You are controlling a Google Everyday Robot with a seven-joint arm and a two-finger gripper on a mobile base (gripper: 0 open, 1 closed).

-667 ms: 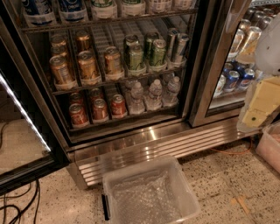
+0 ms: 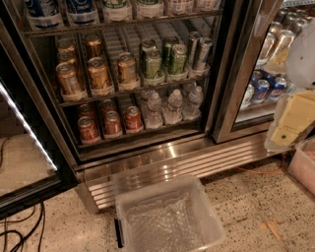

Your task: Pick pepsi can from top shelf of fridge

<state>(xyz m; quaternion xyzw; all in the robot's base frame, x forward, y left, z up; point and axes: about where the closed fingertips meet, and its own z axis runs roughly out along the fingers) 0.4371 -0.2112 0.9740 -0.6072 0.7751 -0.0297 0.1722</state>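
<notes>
**Pepsi can [image 2: 81,9] up on the top shelf [image 2: 147,20], pincer [image 2: 295,120] off to the right**

We see the blue metal pepsi can at the left of the dark wire top shelf in the tall black fridge [image 2: 162,167]. Only its lower part shows. The robot's pale pincer is at the right edge, well apart from the can. We cannot tell if it is open or closed. A clear plastic tub [image 2: 129,197] sits on the floor below.

Fridge [image 2: 162,165] door [image 2: 24,162] open at left, pepsi can [image 2: 81,10] on top shelf [image 2: 147,20] at upper left, cans [image 2: 98,74] on rack beneath, bottles [image 2: 173,106] lower right, bin [image 2: 157,186] on floor before fridge, gripper [image 2: 290,123] at right edge, before neighbouring door.
</notes>
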